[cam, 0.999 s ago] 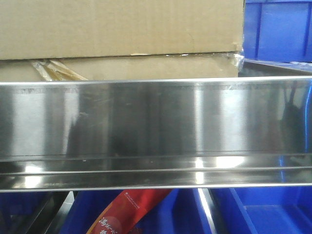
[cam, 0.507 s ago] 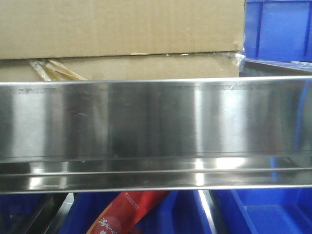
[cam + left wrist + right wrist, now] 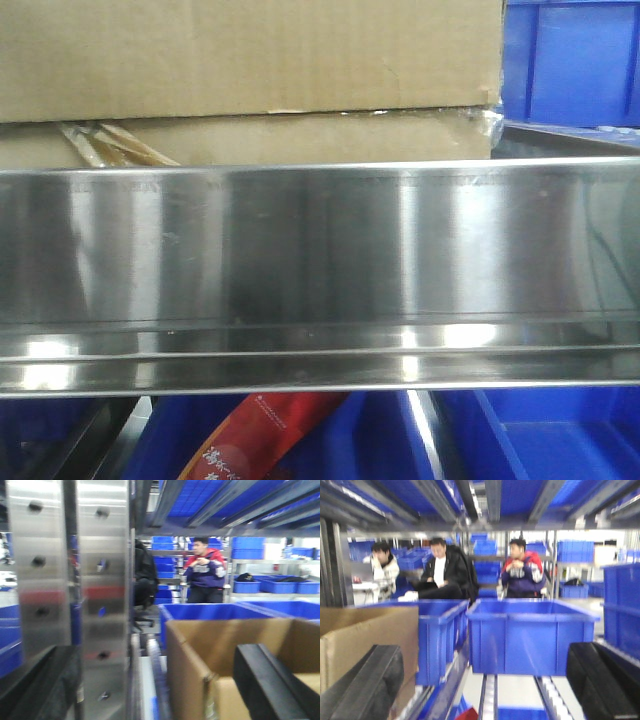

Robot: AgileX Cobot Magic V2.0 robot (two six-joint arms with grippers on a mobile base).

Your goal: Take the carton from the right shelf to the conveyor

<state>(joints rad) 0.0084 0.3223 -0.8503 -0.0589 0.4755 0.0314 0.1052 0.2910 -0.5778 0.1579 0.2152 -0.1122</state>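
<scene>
Shelf (image 3: 320, 250): the largest thing in the front view. Its polished steel front rail stands as a lip across the level, probably so that loads cannot slide off the front. No lettering is seen on the rail, only reflections.

Carton (image 3: 240, 60): found on the shelf level behind and above the rail, at the left, with its lower edge hidden by the rail. It will likely have to be lifted over that lip, not dragged forward. Its faces are plain brown; no print or label is seen.

Blue bins (image 3: 530, 635): set in rows just beside the carton and on the level under the rail. No markings are made out on them.

Conveyor: not seen in any view.

Left gripper (image 3: 150, 680): spread wide, nothing held. A steel upright lies at its left and the near corner of the carton falls between its two fingers (image 3: 270, 680), a placing judged to serve a grip on the carton's left side.

Right gripper (image 3: 482, 680): spread wide and empty. It is pointed down a bin lane, with the carton off to its left, so a shift leftward is judged needed.

Red packet (image 3: 265, 430): lodged below the rail among the bins. White Chinese characters are printed on it, too blurred to be read.

Tape (image 3: 105, 143): an amber tuft at the carton's lower seam, just above the rail.
</scene>
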